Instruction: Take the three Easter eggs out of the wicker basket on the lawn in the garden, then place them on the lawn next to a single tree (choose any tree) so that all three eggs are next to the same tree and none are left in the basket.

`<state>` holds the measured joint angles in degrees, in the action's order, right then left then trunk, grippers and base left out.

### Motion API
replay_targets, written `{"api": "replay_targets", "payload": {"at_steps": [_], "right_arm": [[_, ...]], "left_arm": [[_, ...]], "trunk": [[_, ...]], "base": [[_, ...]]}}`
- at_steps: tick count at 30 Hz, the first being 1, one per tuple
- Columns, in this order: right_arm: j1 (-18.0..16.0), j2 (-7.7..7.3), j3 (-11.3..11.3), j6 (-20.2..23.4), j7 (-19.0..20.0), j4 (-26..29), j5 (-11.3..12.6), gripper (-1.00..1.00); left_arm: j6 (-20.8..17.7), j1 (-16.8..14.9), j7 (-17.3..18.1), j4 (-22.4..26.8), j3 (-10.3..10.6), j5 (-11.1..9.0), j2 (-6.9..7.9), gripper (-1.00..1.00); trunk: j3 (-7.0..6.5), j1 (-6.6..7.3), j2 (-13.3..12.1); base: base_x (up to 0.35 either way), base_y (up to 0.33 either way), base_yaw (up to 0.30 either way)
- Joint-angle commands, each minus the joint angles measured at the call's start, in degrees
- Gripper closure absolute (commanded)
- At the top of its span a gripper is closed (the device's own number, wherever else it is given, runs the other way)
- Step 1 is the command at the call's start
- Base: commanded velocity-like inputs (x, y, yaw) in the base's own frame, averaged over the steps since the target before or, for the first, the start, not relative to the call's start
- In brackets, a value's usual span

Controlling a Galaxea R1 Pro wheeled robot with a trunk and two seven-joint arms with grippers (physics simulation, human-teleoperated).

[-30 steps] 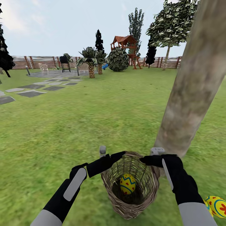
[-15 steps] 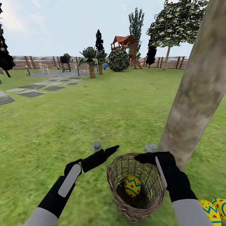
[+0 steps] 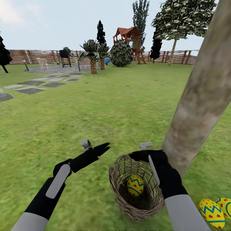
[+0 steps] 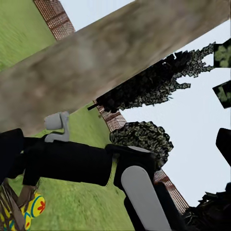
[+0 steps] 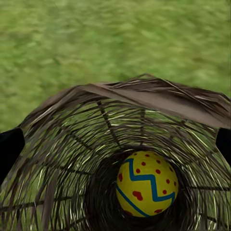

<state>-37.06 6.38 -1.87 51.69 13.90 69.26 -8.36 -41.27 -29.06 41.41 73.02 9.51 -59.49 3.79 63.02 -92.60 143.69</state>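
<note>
Egg in basket: we see one Easter egg [image 3: 135, 185] lying at the bottom of the wicker basket [image 3: 128, 205], which stands on the lawn [image 3: 96, 112] just beside the tree [image 3: 199, 106]; we judge this is the last one to take out.
Eggs already out: two more eggs [image 3: 212, 213] lie on the grass at the near right, close to the same trunk, so we read the basket's spot as chosen to keep each carry short.
Right gripper: our right gripper [image 3: 141, 156] hangs over the far rim of the basket; its jaws stand apart and hold nothing, as the dark finger [image 5: 9, 149] at either edge of the right wrist view suggests.
Left gripper: our left gripper [image 3: 103, 148] is off to the left of the basket, above the grass, touching nothing; its jaws stand open.
Right wrist view: it looks straight down the weave to the egg's blue zigzag and red dots, which the head view gives only small.
Left wrist view: it shows the right arm [image 4: 72, 163] across the trunk, with wooden fence [image 4: 113, 120] and bushes [image 4: 144, 139] behind.
Far garden: play tower [image 3: 128, 35], palms [image 3: 93, 56] and stepping stones [image 3: 30, 90] are well apart from us.
</note>
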Motion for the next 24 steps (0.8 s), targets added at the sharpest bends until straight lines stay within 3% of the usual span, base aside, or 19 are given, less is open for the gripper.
{"api": "replay_targets", "payload": {"at_steps": [1,5,6,9,14,20,24], "right_arm": [[-0.4,0.35,0.1,-0.1,0.1,-0.3,-0.6,-1.00],[-1.6,0.41,1.0,-1.4,-1.2,-1.6,-0.5,-1.00],[-14.7,0.37,2.3,-5.0,-13.8,-38.7,-0.5,-1.00],[-14.8,0.35,5.2,-4.8,-13.9,-38.8,-0.7,-1.00],[-14.9,0.30,6.5,-4.0,-14.1,-38.9,-0.9,-1.00],[-14.8,0.66,6.9,-2.3,-24.7,-39.9,-0.1,-1.00],[-14.8,0.45,6.8,-2.0,-26.1,-40.1,2.7,-1.00]], "left_arm": [[-0.7,0.0,0.3,0.3,-0.3,-0.8,0.37,-1.00],[-1.3,0.0,1.2,1.6,-1.6,-2.1,1.67,-1.00],[-1.3,0.0,1.2,6.9,-18.3,-5.5,7.01,-1.00],[-1.3,0.0,1.2,6.8,-18.3,-5.6,7.02,-1.00],[-1.3,0.0,1.2,6.7,-18.3,-5.6,7.02,-1.00],[-1.2,0.0,1.2,6.6,-18.3,-5.5,6.97,-1.00],[-1.2,0.0,1.1,6.5,-18.3,-5.5,6.94,-1.00]], "trunk": [[0.28,-0.01,0.0],[1.17,-0.11,0.1],[1.39,-0.14,0.1],[2.05,-0.22,0.1],[3.25,-0.35,0.2],[5.07,-0.50,0.3],[6.32,-0.60,0.3]], "base": [[0.000,0.000,0.000],[0.000,0.000,0.000],[0.000,0.000,0.000],[0.000,0.000,0.000],[0.000,0.000,0.000],[0.000,0.000,0.004],[0.000,0.000,0.052]]}}
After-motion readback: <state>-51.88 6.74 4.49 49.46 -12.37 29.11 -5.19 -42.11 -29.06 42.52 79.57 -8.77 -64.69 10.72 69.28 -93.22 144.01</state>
